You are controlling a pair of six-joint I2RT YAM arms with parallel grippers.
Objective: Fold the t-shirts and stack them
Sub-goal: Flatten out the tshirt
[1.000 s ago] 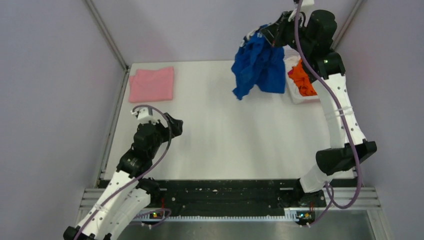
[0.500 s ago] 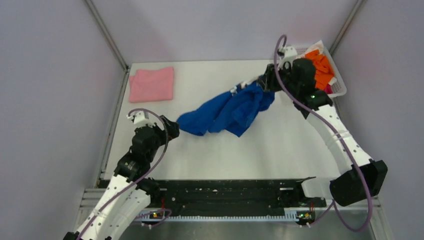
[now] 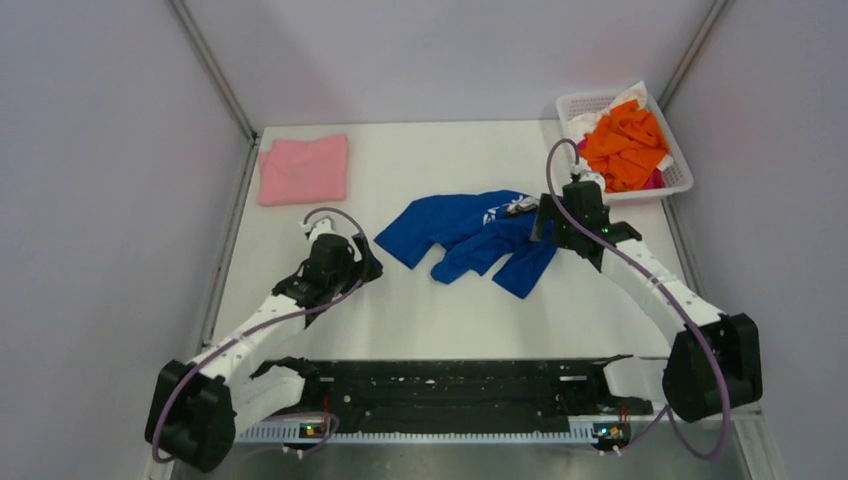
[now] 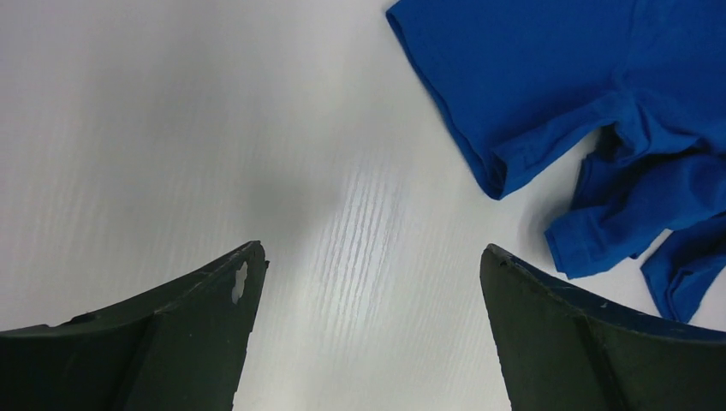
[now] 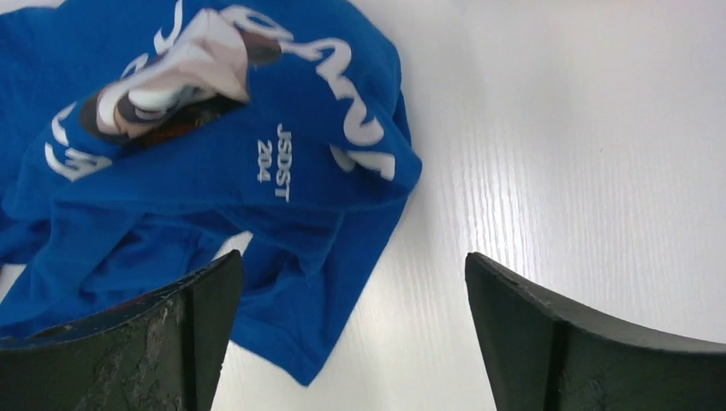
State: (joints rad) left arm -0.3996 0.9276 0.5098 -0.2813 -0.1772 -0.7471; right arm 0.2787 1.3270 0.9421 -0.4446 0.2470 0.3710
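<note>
We log the crumpled royal blue t-shirt (image 3: 470, 232) mid-table (image 3: 420, 320) between the arms: left gripper (image 4: 368, 257) spread empty just beside its sleeve, right gripper (image 5: 353, 265) spread empty over its opposite edge.

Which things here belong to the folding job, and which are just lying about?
Job: blue t-shirt, crumpled mid-table; pink t-shirt, folded at the far left; orange t-shirts, heaped in the basket.
Lying about: white lattice basket.
</note>
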